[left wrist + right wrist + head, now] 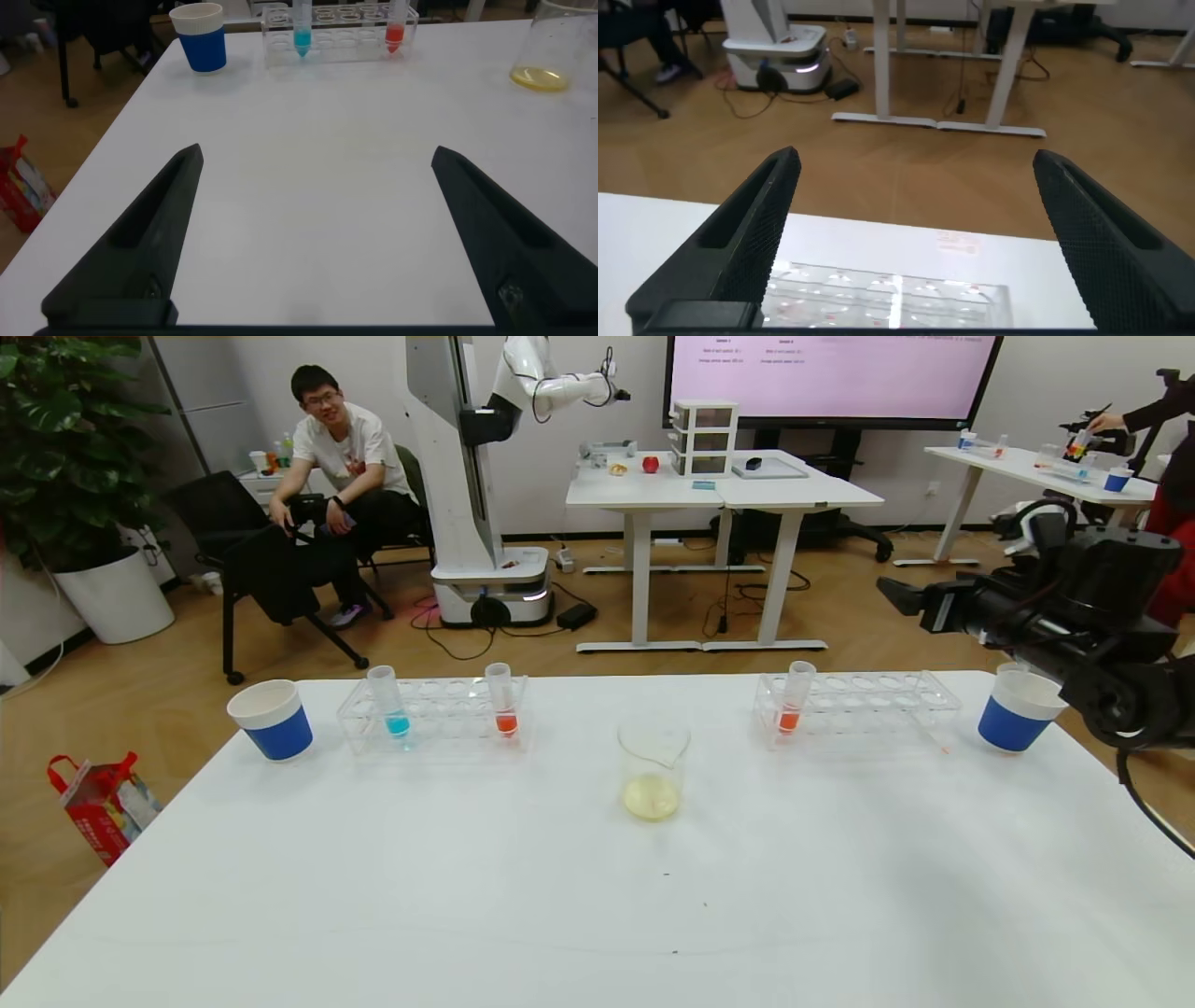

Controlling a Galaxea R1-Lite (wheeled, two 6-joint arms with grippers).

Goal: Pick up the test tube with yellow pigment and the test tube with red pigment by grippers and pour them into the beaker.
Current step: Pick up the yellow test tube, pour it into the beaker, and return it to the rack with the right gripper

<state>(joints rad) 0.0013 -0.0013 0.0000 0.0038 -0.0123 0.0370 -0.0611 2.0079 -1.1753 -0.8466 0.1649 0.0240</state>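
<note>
The beaker [653, 770] stands mid-table and holds a shallow pale yellow pool, so the yellow pour appears done. No yellow tube is visible. Red tubes remain seated: one in the left rack [431, 714] at [502, 700], beside a blue tube [386, 702], and one in the right rack [854, 705] at [795, 696]. The red pour is still outstanding. The right gripper [910, 243] hangs above the right rack, jaws wide, empty. The left gripper [318, 247] hovers low over bare table, jaws wide, empty.

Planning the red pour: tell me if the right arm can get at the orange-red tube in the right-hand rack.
Probably yes. The right gripper hangs open above the right rack, and the orange-red tube stands alone at the rack's end, nothing crowding it.
</note>
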